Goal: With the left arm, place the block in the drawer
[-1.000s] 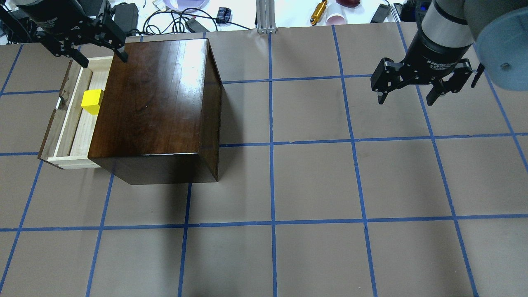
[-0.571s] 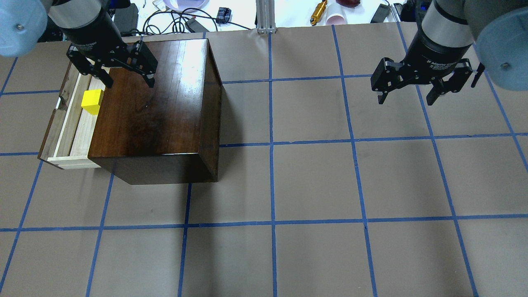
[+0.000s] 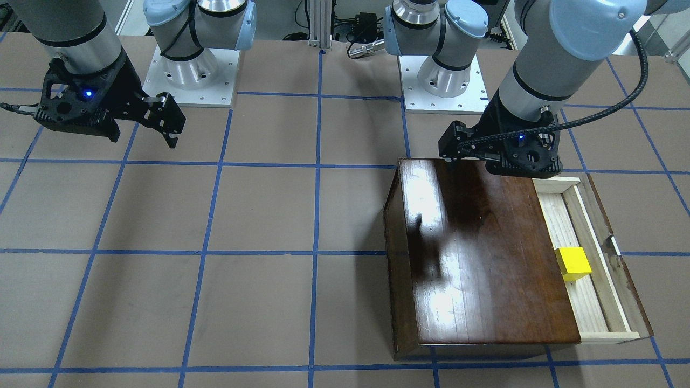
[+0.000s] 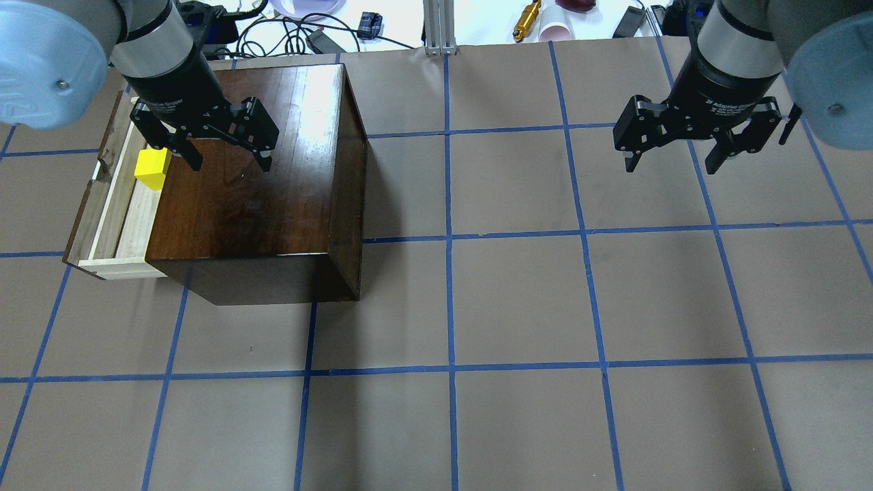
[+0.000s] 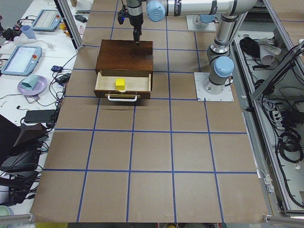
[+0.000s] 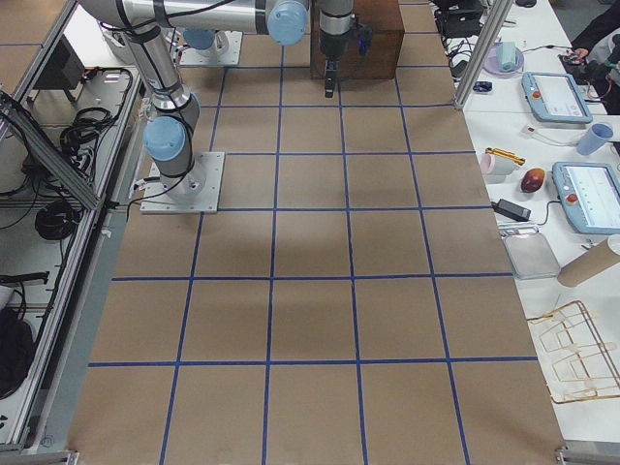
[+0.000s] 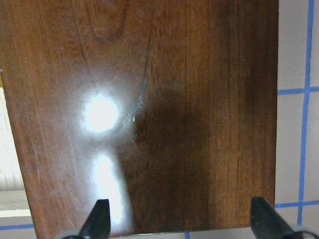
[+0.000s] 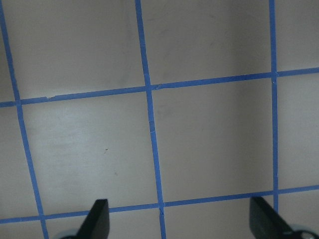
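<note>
The yellow block (image 4: 152, 168) sits in the open drawer (image 4: 131, 226) on the left of the dark box (image 4: 266, 198), the left gripper (image 4: 230, 162) hanging spread and empty above the box top, the right gripper (image 4: 672, 167) likewise spread far off right.

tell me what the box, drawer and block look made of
Box: dark wood, seemingly varnished; grain lines and sharp glare patches on top.
Drawer: pale, bare-looking wood inside, matte with visible grain; front panel darker.
Block: bright yellow, uniform matte faces; painted wood or plastic, cannot tell.
</note>
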